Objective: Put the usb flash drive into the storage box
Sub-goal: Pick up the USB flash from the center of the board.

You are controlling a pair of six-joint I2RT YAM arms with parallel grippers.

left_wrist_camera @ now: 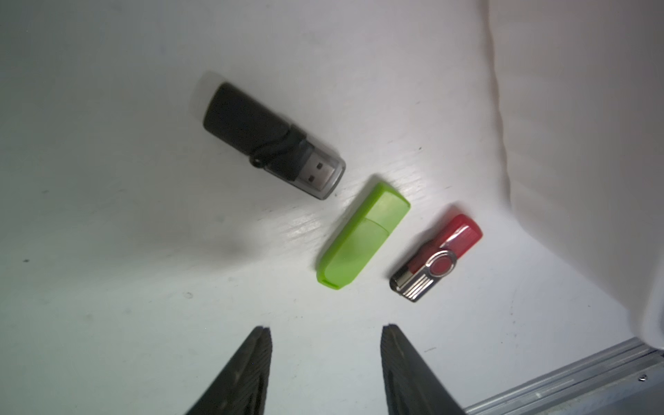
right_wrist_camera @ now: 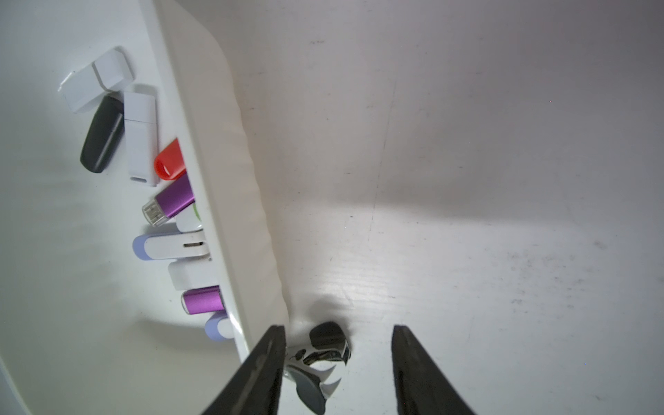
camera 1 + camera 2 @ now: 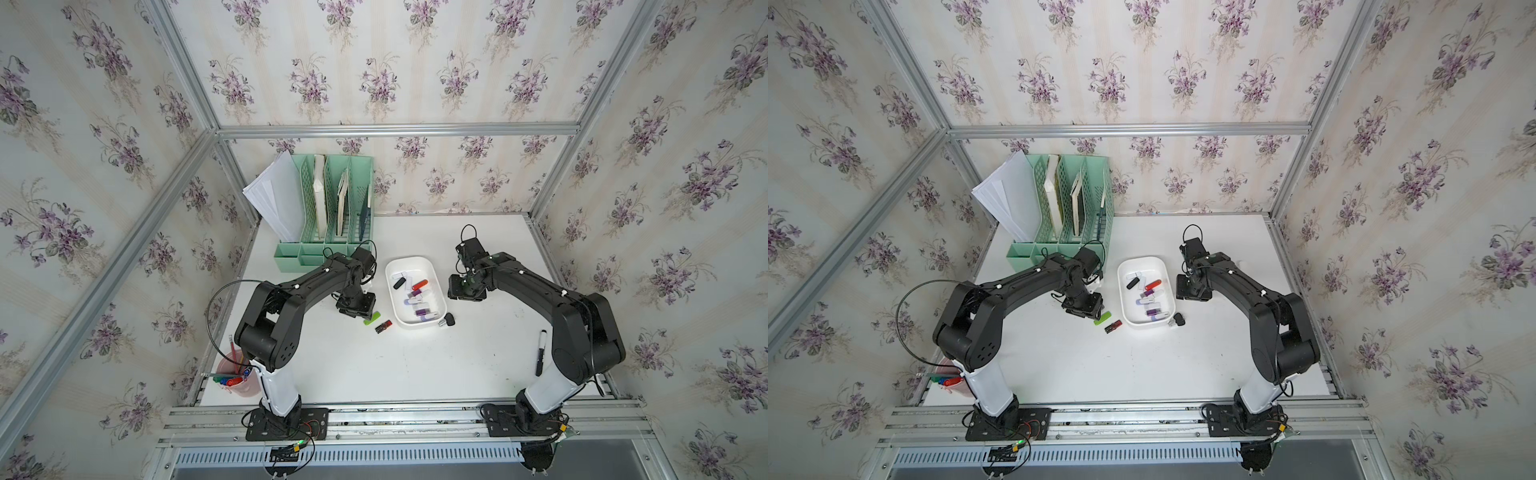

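**White tub filling up, four drives yet to go in**

White plastic and crowded along one side, the storage box point(image 3: 409, 262) sits between the two arms, with a row of stored drives point(image 3: 415, 297) lying in it. The left gripper point(image 1: 325, 328) hangs low over the table point(image 3: 415, 365), fingers parted and nothing between them. Ahead of its tips lies a green flash drive point(image 1: 363, 235), the nearest. A red swivel drive point(image 1: 436, 258) is just beside that, toward the box wall, and a black flash drive point(image 1: 266, 138) lies farther off on the opposite side. The right gripper point(image 2: 339, 328), on the box's other flank, is likewise spread and empty. A black-and-silver swivel drive point(image 2: 323, 352) lies on the table close to one of its fingers and hard by the box wall.

Trouble looks likeliest in the pinch. Green and red lie close together and slantwise to the left jaws, so a closing stroke could nudge one into the other, or catch a corner and spin it away. On the right, the finger nearest the wall has little room, and it could land on the rim and shove the box. Swivel caps pivot and may slip from a grip.
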